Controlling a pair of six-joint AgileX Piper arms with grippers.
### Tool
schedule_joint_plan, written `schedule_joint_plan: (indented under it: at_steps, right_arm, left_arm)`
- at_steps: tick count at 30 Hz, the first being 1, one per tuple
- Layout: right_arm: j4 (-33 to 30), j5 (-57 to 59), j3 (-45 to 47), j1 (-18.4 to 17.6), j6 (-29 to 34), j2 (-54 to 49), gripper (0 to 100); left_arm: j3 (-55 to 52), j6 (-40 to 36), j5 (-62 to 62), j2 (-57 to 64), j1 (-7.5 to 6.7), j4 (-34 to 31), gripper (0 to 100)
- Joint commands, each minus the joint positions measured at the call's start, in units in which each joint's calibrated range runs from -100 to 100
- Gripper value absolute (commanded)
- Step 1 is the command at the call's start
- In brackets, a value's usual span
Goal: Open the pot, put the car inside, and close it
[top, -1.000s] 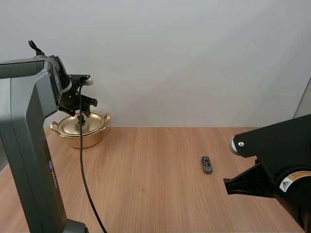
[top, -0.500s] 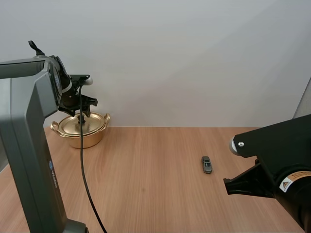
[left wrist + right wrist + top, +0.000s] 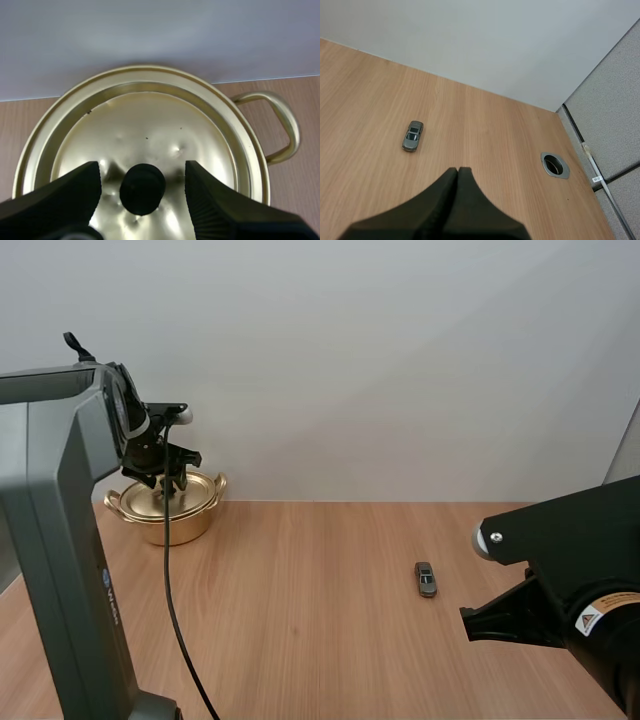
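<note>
Wooden table [image 3: 330,640] carried everything. Brass-coloured pot [image 3: 168,518] stood at its far left, close to the wall, with the lid [image 3: 150,125] seated flat inside the rim, so none of the three steps was judged complete. Left gripper [image 3: 142,172] hung directly over the lid, its fingers [image 3: 215,205] spread wide to either side of the black knob [image 3: 142,190], ribbed faces turned inward and not touching it as far as could be seen. The opening step was judged to be at the approach, with the pinch on the knob and the lift to come. Right gripper [image 3: 457,172] hovered above bare tabletop on the right side, fingers pressed together into one dark wedge, holding nothing. One loop handle [image 3: 285,125] of the pot stood out sideways, away from the knob and no hindrance. Grey toy car [image 3: 426,579] sat on its wheels right of centre, well apart from the pot and ahead of the right gripper. Left to do: lid off, car picked up and carried across into the pot, lid back on. Nothing lay between car and pot. Round metal-rimmed cable hole [image 3: 554,164] sat in the tabletop beyond the car, toward the right edge, judged clear of any likely path.
</note>
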State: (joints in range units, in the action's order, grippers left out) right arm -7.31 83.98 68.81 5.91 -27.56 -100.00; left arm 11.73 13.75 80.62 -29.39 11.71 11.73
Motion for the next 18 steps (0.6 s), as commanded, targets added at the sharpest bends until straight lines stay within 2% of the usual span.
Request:
schedule_joint_plan:
  at_steps: [1, 4, 6, 8, 11, 18]
  right_arm:
    - [0.0, 0.0, 0.0, 0.0, 0.0, 0.0, 0]
    - [0.0, 0.0, 0.0, 0.0, 0.0, 0.0, 0]
    - [0.0, 0.0, 0.0, 0.0, 0.0, 0.0, 0]
    - [0.0, 0.0, 0.0, 0.0, 0.0, 0.0, 0]
    - [0.0, 0.0, 0.0, 0.0, 0.0, 0.0, 0]
    - [0.0, 0.0, 0.0, 0.0, 0.0, 0.0, 0]
  left_arm:
    - [0.0, 0.2, 0.1, -0.2, 0.04, -0.1, 81]
    - [0.0, 0.2, -0.5, -0.3, 0.04, -0.1, 80]
    - [0.0, 0.2, -1.4, -0.3, 0.04, -0.1, 73]
    - [0.0, 0.9, -1.6, -0.3, 0.04, -0.1, 54]
    - [0.0, 1.7, -2.1, -0.3, 0.04, -0.1, 2]
    - [2.9, 1.6, -1.4, 1.2, 0.04, 1.7, 0]
